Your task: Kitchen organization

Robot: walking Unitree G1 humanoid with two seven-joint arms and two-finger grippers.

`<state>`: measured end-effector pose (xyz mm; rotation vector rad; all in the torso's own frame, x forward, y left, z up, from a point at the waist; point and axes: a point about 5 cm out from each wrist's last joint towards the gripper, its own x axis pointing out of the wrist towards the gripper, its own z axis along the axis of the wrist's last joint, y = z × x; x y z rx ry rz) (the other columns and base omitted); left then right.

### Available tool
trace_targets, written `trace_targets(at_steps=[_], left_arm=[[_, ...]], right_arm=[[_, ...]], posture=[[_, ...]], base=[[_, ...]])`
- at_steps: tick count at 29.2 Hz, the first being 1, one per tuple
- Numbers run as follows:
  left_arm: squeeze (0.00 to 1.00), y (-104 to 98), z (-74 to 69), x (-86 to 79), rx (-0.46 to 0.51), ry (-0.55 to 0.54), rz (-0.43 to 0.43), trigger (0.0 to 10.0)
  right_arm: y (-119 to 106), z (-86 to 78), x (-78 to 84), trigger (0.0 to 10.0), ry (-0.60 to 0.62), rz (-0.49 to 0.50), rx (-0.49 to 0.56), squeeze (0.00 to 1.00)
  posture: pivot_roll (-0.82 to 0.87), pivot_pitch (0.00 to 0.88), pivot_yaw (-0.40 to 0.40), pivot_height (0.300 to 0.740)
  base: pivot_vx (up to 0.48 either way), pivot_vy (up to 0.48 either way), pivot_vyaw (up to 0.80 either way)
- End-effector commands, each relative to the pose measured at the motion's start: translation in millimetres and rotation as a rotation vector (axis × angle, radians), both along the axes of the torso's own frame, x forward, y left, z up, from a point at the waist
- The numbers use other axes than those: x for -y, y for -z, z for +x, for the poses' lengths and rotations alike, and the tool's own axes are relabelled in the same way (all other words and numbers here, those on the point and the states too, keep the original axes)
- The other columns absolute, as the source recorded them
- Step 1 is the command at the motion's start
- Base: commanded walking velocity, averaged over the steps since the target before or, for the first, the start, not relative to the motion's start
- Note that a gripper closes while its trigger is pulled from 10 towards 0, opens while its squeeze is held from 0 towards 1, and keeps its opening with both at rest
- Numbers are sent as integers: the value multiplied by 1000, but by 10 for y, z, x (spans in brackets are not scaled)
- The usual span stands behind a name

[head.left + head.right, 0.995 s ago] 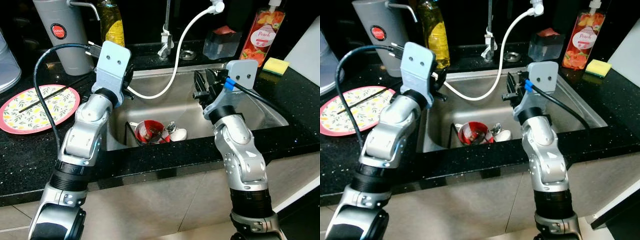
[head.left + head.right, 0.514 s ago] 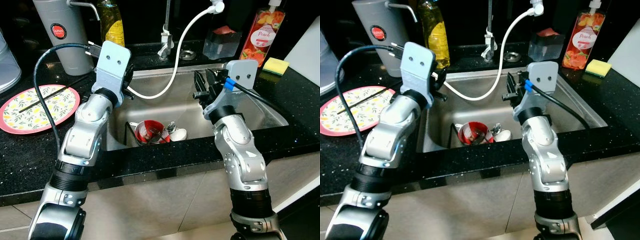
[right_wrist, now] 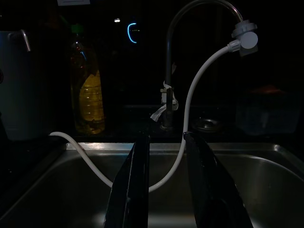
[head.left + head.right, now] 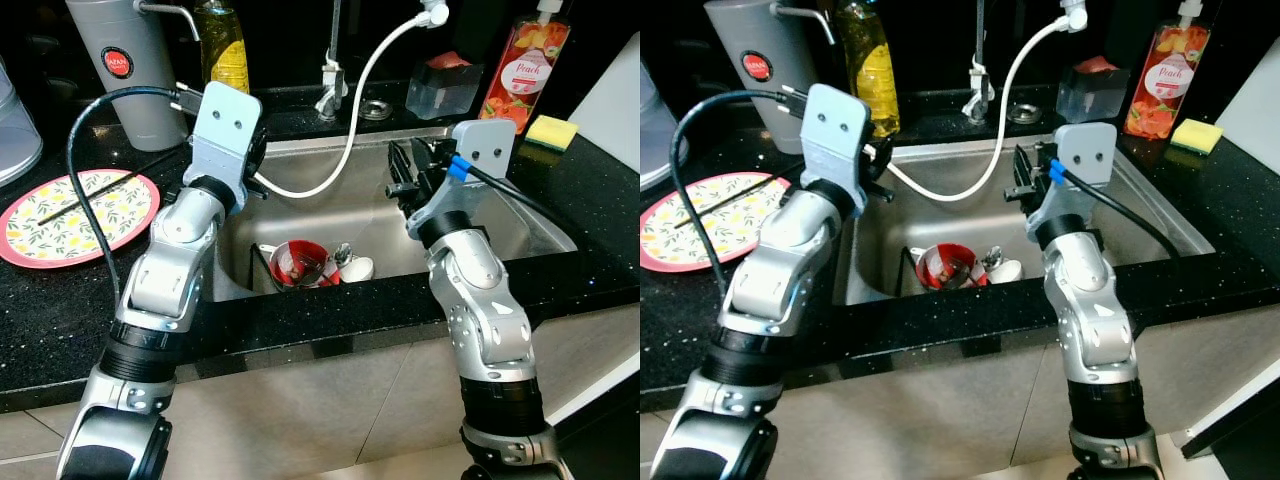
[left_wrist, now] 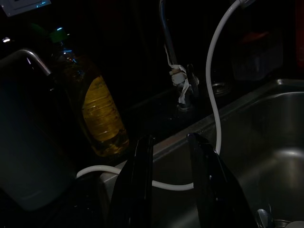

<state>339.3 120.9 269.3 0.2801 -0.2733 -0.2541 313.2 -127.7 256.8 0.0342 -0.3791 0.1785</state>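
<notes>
While our left end effector and right end effector hover with fingers apart above the sink, a red bowl sits lower centre.

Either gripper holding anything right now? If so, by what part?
Nothing held. Left gripper and right gripper are both open with nothing between the fingers, poised over the sink.

The desk is black with small sparkles. The plate is pink-rimmed with a lemon pattern. The sink is steel grey, the hose white, the bowl red, the sponge yellow.
</notes>
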Motion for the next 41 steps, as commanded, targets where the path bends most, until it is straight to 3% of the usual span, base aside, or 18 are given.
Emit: trace_targets(at_steps=[1, 41], left_arm=[[0, 27, 24, 9, -12, -5, -3, 10000], [0, 6, 33, 31, -3, 6, 0, 10000]], right_arm=[[12, 19, 3, 10000, 1, 2, -12, 0], [-4, 23, -6, 10000, -1, 1, -3, 0]], posture=[[41, 0, -2, 740], [38, 0, 5, 740]], base=[[0, 0, 0], [0, 0, 0]])
